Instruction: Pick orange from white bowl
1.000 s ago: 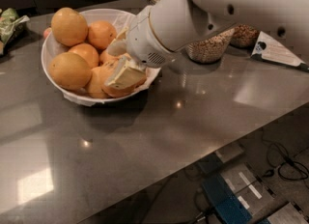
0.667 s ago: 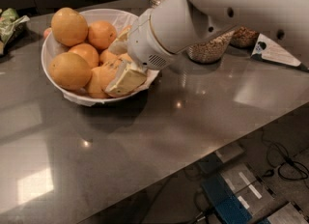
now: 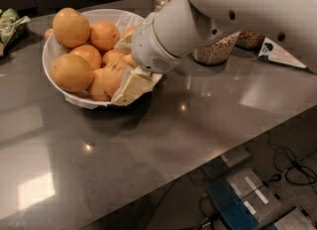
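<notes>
Filled mostly by a glossy grey-brown counter (image 3: 148, 149), with glare at 8 o'clock. Beyond its edge at 5 o'clock, floor (image 3: 297, 199) strewn with cables and flat boxes. From 2 o'clock, reaching in with a thick white arm (image 3: 198, 21). At 10 o'clock, a white bowl (image 3: 49, 50) heaped with oranges (image 3: 72, 73). Gripper (image 3: 130, 70) down among them at the bowl's right edge; open or closed, cannot tell. Behind, glass jars (image 3: 215, 53).
</notes>
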`<state>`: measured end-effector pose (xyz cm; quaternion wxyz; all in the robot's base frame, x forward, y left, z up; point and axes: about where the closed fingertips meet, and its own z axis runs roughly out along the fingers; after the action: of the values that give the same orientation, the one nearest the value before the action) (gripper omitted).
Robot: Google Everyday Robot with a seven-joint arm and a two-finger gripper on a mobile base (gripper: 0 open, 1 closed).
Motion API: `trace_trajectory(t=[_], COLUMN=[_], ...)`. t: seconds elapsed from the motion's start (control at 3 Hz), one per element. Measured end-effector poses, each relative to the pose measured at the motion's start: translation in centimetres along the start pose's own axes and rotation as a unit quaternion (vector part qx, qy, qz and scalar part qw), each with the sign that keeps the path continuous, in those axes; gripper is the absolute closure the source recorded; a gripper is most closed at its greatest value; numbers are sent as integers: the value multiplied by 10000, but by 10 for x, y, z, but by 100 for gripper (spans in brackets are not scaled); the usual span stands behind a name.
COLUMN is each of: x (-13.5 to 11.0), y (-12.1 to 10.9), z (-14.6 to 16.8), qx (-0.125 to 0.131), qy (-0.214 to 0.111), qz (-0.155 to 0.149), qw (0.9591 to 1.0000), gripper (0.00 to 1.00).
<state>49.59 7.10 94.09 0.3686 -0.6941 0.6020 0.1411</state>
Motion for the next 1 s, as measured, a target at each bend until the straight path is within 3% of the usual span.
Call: trace_trajectory(t=[1.0], x=[14], y=[6], z=[14], qx=[-130], qy=[51], qz=[168], qw=[9998], gripper=[30])
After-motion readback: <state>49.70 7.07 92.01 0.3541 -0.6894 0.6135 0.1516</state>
